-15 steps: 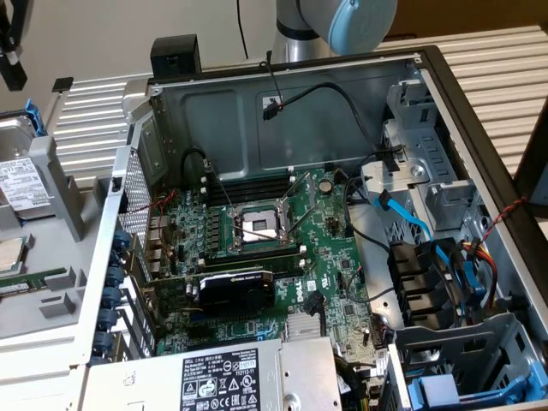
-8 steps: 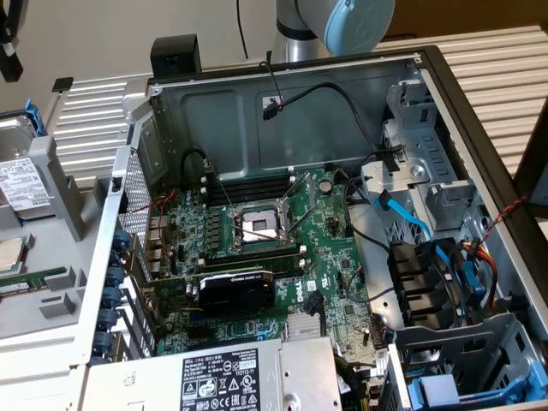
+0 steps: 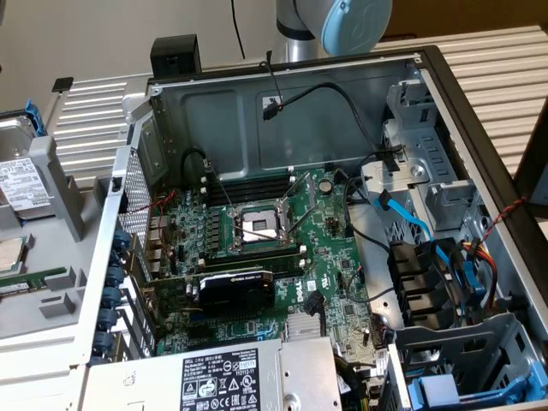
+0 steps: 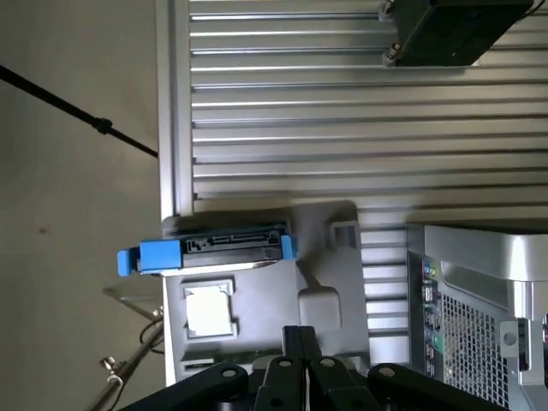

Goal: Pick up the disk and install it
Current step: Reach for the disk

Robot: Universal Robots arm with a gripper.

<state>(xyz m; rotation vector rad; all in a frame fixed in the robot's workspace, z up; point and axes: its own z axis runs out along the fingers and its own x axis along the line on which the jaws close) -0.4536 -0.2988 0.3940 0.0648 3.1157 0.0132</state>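
The disk (image 4: 227, 248) stands on edge in a grey fixture (image 4: 330, 257), its blue rail frame and connector edge facing the wrist camera. In the exterior view the disk (image 3: 17, 184) shows its white label at the far left edge, outside the open computer case (image 3: 282, 111). My gripper (image 4: 300, 342) is shut with nothing between its fingers. It hangs some way off the fixture, apart from the disk. The arm's pale blue joint (image 3: 351, 21) is behind the case's far wall.
A small square silver chip (image 4: 208, 310) lies in the fixture beside the disk. The case holds a motherboard (image 3: 274, 231), loose cables (image 3: 402, 214) and drive bays with another blue-railed tray (image 3: 441, 390) at the exterior view's lower right. A black box (image 4: 454, 30) sits on the slatted table (image 4: 342, 103).
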